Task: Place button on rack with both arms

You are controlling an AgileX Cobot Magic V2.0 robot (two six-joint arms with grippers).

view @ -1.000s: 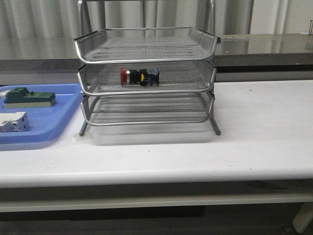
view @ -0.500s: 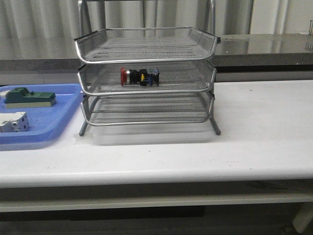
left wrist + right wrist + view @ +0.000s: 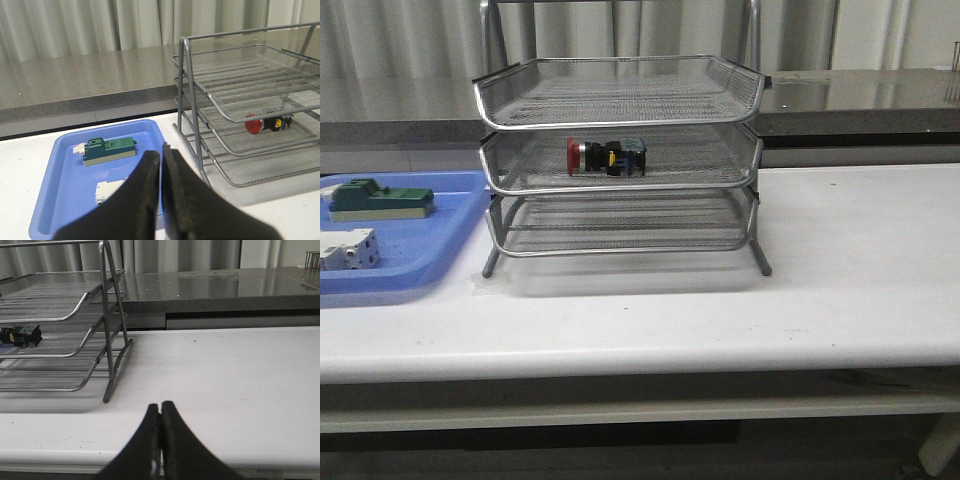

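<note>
At the left edge of the front view a blue tray (image 3: pixel 440 262) sits on the white counter (image 3: pixel 840 260), holding a green block (image 3: pixel 378 199) and a white block (image 3: pixel 346 250). Right of it, at centre frame, stands the rack (image 3: pixel 620 165). The button (image 3: pixel 606 157) lies on its side on the middle tier, red head pointing left, toward the tier's front-left part.

The button looks small, light and rigid, its hard plastic likely smooth. The round body could roll on the mesh, and the mushroom head is too domed to pinch well. The black cylinder just behind the head seems the best place to grip, across its width.

The left claw (image 3: pixel 161 159), low in its wrist view, is pressed together and holds nothing. The right claw (image 3: pixel 160 412), low centre in its own view, is likewise pressed together and bare, well apart from the rack.
</note>
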